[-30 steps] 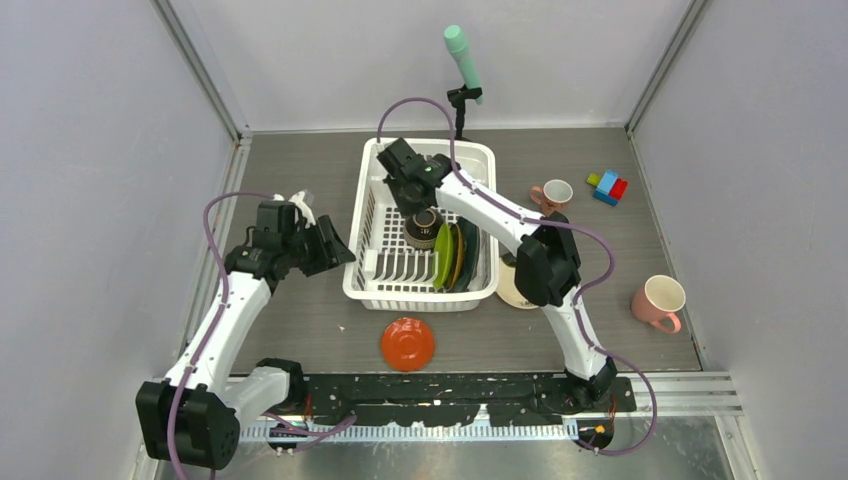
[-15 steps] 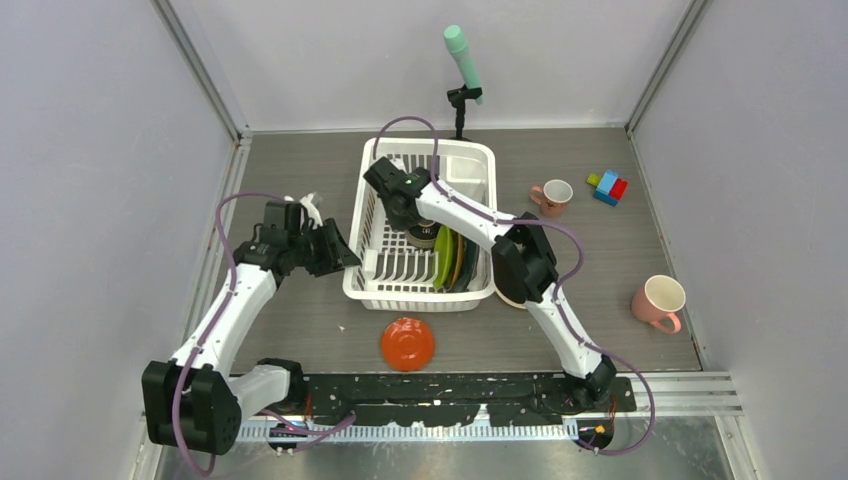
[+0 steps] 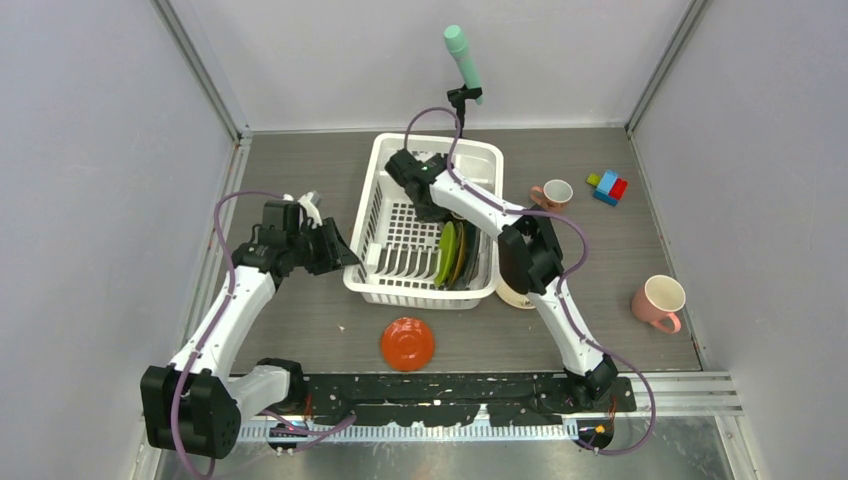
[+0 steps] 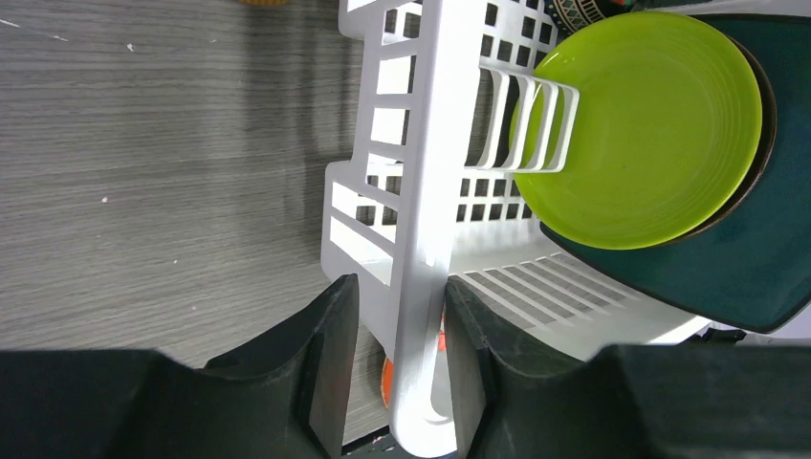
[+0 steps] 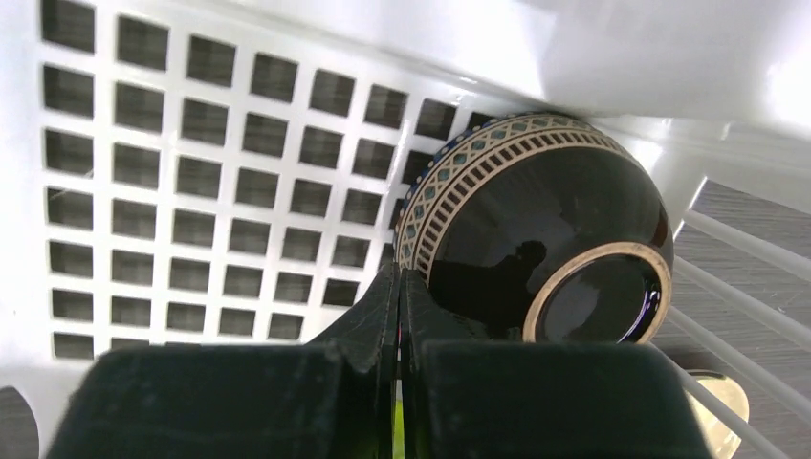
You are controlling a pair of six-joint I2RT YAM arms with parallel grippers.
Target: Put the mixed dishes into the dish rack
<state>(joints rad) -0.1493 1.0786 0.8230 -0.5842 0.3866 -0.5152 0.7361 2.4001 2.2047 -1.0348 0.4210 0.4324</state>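
White slotted plastic dish rack (image 3: 420,295) holds lime-green plate (image 4: 636,134), dark teal plate (image 4: 756,258), dark patterned bowl (image 5: 536,229); red-orange dish (image 3: 407,343), cream plate (image 3: 513,296), pink mugs (image 3: 553,195) (image 3: 658,300) outstanding; left fingers (image 4: 325,363) slightly apart astride its wall, right fingers (image 5: 378,325) pressed together, empty.

You see a white rack (image 3: 420,295), lime-green plate (image 4: 641,134), dark teal plate (image 4: 756,249), red-orange dish (image 3: 407,343) and black bowl (image 5: 536,220) with a cream patterned band.

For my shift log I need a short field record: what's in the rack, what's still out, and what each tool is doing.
In dish rack: lime-green plate, dark teal plate, both on edge; dark patterned bowl upside down
On table: red-orange dish, cream plate, far pink mug, near pink mug
Left tool: astride rack wall, gap visible
Right tool: shut, beside bowl
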